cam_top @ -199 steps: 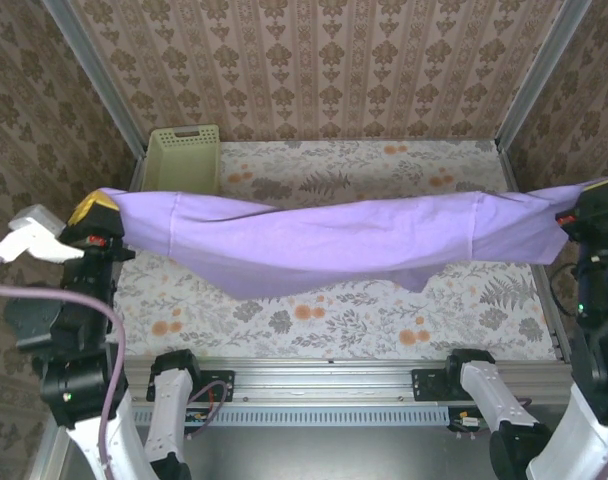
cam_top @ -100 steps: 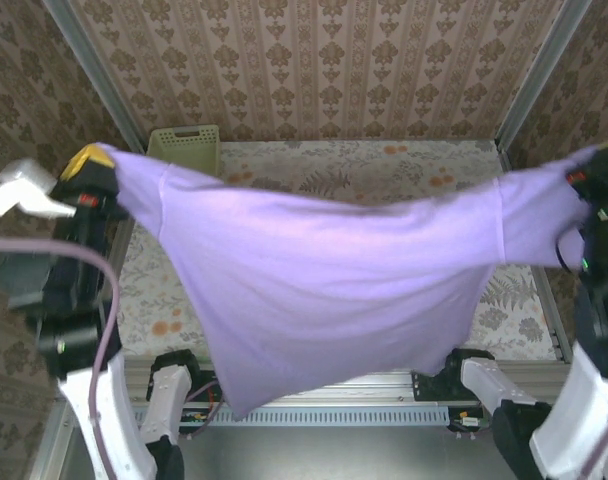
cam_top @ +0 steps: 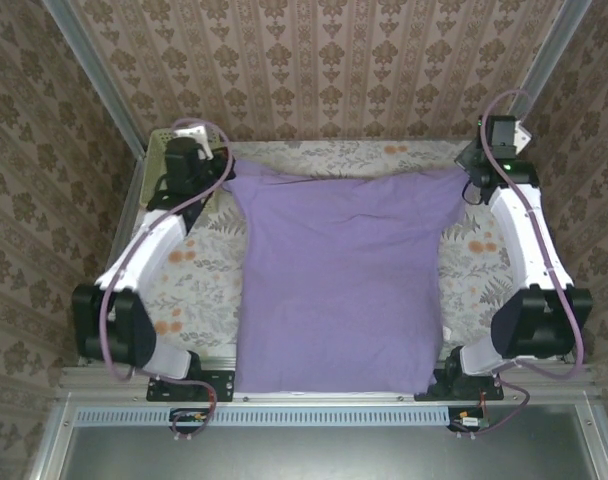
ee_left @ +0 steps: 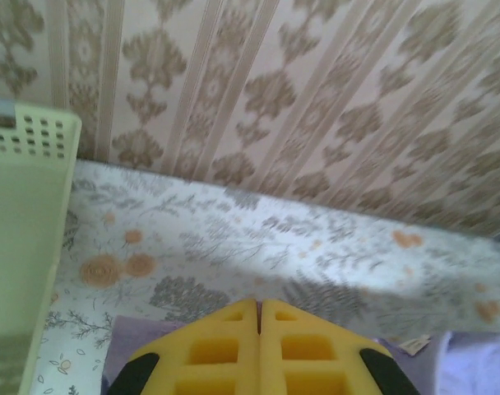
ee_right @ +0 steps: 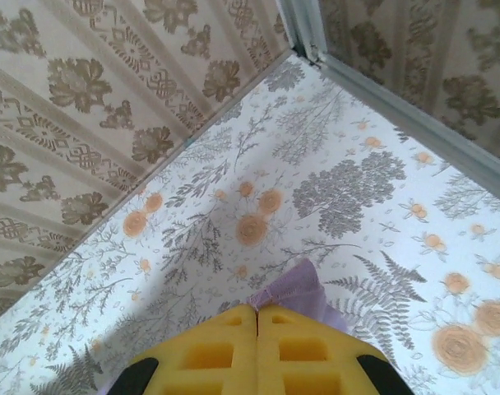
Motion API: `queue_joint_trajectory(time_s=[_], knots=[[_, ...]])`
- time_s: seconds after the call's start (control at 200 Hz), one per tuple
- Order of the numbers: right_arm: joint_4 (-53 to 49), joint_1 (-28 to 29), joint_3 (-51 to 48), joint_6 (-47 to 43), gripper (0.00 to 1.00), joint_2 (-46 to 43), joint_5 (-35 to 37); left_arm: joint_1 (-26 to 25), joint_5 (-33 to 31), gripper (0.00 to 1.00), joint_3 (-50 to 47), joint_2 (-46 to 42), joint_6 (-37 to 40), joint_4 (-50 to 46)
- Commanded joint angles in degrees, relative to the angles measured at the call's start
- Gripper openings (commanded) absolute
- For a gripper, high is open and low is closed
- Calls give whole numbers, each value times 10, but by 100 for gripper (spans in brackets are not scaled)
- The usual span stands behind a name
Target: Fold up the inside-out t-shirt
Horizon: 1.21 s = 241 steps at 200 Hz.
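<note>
**Counter** [cam_top: 334, 152]: floral cover, walled on three sides. It carries the basket.

**Inside-out t-shirt** [cam_top: 339, 280]: lavender, its far end held up in the air by both claws, its near end reaching the counter's near edge. Step in hand, as judged: the lay-out before the first fold, with the cloth stretched between both far corners. The next move likely calls for both arms to work evenly, either carrying the far edge over toward the near edge or letting go to take new holds, without dragging wrinkles into the panel.

**Basket** [ee_left: 24, 247]: pale green, at the far-left corner of the counter, apart from the cloth. In the top view the left arm covers most of it.

**Left claw** [ee_left: 259, 306]: fingers pressed together, clamped on the shirt's far-left corner.

**Right claw** [ee_right: 256, 311]: fingers pressed together, a tuft of purple cloth pinched between them, near the far-right corner.

**Hard to make out**: sleeves and collar cannot be told apart. The near hem does overhang the counter. A pale scrap [ee_left: 412, 346] beside the cloth may be a tag.
</note>
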Motion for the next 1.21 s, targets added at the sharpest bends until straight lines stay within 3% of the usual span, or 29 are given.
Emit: queue_joint_trajectory(time_s=[0.0, 0.265, 0.3, 0.34, 0.385, 0.425, 0.47, 0.55, 0.65, 0.775, 0.94, 1.11, 1.2], knots=[[56, 5, 19, 3, 0, 52, 34, -8, -49, 0, 58, 69, 37, 42], [33, 6, 144, -19, 1, 205, 65, -19, -134, 0, 173, 218, 88, 34], [23, 6, 170, -23, 11, 225, 66, -20, -137, 2, 196, 235, 95, 24], [8, 6, 202, -28, 30, 247, 65, -19, -140, 8, 226, 255, 103, 3], [-15, 6, 237, -33, 54, 268, 68, -19, -144, 23, 268, 277, 111, -32], [-33, 7, 264, -34, 69, 280, 72, -20, -153, 41, 305, 294, 119, -72], [-47, 8, 283, -39, 77, 285, 73, -20, -171, 56, 351, 308, 122, -124], [-55, 17, 281, -58, 86, 267, 69, -20, -188, 72, 406, 312, 121, -206], [-57, 38, 239, -89, 88, 218, 57, -21, -173, 79, 419, 278, 106, -275], [-62, 74, 134, -100, 89, 128, 33, -33, -138, 81, 346, 195, 73, -306], [-76, 150, -40, -78, 89, 4, -10, -83, -153, 83, 187, 74, 17, -311], [-97, 268, -203, -49, 92, -74, -30, -163, -214, 83, -10, -70, -19, -292], [-117, 343, -274, -27, 94, -110, -20, -196, -213, 84, -125, -149, -45, -270]])
